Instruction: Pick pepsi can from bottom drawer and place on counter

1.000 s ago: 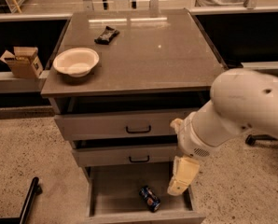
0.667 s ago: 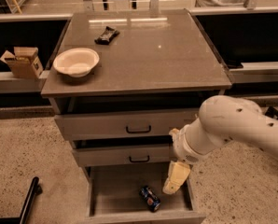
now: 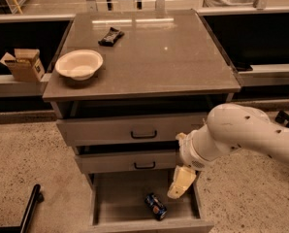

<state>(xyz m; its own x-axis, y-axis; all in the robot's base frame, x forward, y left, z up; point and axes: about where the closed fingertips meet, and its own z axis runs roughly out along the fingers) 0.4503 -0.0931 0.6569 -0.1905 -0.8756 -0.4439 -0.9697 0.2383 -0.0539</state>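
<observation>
Gripper (image 3: 182, 182), wide open, hangs over bottom drawer (image 3: 118, 203) just right of pepsi can (image 3: 155, 206); we reckon an off-centre descent could knock it rolling, w/ no grip.

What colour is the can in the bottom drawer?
Can: dark blue, camera view; end effector hovers beside it.

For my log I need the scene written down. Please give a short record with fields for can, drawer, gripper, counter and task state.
can: the can lies in the bottom drawer, near its front
drawer: the bottom drawer is pulled open
gripper: the gripper hangs over the drawer's right side, right of the can, apart from it
counter: the counter holds a bowl at its left and a wrapper at the back
task state: can not yet picked
</observation>
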